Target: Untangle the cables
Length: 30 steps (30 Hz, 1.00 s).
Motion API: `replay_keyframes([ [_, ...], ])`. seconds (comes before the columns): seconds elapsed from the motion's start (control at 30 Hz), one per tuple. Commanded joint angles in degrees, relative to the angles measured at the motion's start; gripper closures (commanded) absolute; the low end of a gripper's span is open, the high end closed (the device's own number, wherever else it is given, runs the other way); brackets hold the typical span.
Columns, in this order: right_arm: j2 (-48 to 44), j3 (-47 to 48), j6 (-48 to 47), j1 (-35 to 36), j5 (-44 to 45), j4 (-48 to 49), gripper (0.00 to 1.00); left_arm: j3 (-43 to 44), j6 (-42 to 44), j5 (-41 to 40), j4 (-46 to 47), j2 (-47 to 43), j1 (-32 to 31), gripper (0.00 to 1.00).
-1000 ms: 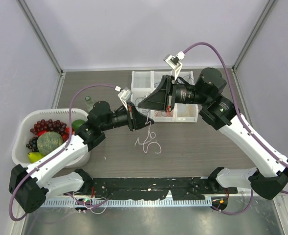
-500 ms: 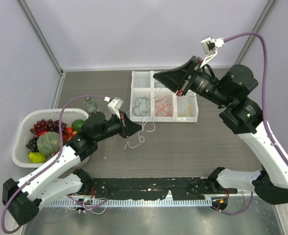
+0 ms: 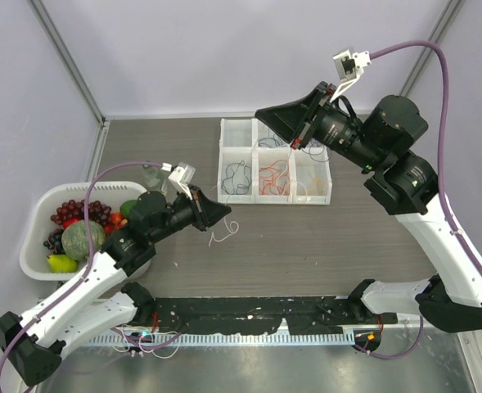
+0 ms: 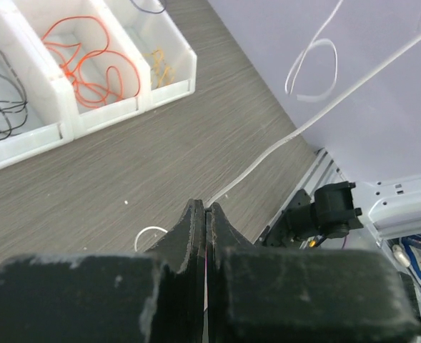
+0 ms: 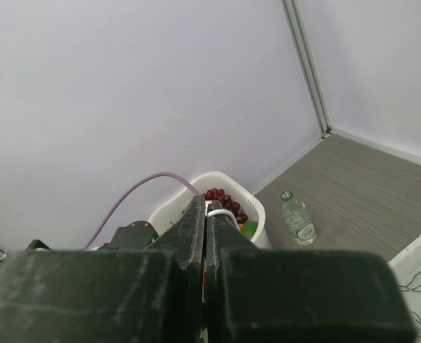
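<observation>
From where I stand, it all turns on the white cable [image 4: 294, 136]. It leaves the tips of the left jaws and runs in a straight, taut-looking line up and away towards the right arm [image 3: 437, 221], so its long axis lies along the line between the two arms. Both pairs of jaws are pressed together. The left pair has the strand pinched at its tip, and the right wrist view shows a white bit [image 5: 221, 207] caught at the tip of the right jaws too. From above the strand is too fine to follow across the gap, so I take it to be one cable rather than know it.

The left arm [image 3: 101, 270] sits low and is the nearer one to the slack curl [image 3: 222, 235] on the bench [image 3: 347, 246]. The right jaws hang high over the back of the divided tray [image 3: 275, 199]. The black cable [image 3: 237, 176], red-orange cable [image 3: 273, 174] and yellow cable [image 4: 160, 68] each lie in a compartment of their own.

A second ago the two pairs of jaws were close together just in front of the tray, with a bigger white tangle beneath them. Since then the right arm has risen and swung back, the left has drawn towards the fruit basket [image 3: 69, 188], and the loose part has shrunk to that small curl.
</observation>
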Motion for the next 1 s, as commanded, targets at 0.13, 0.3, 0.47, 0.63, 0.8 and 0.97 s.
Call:
replay_keyframes([
  [0.13,-0.65,-0.72,0.0,-0.23,1.51,3.49,0.99,10.78,1.71,-5.08,-9.43,2.49,0.15,1.0],
  [0.3,-1.01,-4.15,4.3,-0.15,1.96,8.93,0.99,14.31,1.8,-8.33,-11.27,4.34,0.15,0.9],
  [0.47,2.41,-3.54,7.91,-0.23,2.66,15.26,0.99,12.03,0.57,-15.88,-11.19,2.15,0.15,0.4],
  [0.63,8.22,3.49,7.22,-0.23,5.64,17.82,0.99,9.83,0.3,-22.92,-12.5,-2.51,0.15,0.22],
  [0.8,13.4,8.67,1.43,-0.23,12.57,19.74,0.99,9.91,1.53,-25.65,-16.81,-6.2,0.15,0.2],
  [0.97,18.76,13.41,-7.0,-0.58,21.28,20.81,0.99,9.3,0.92,-25.65,-21.38,-9.63,0.15,0.16],
])
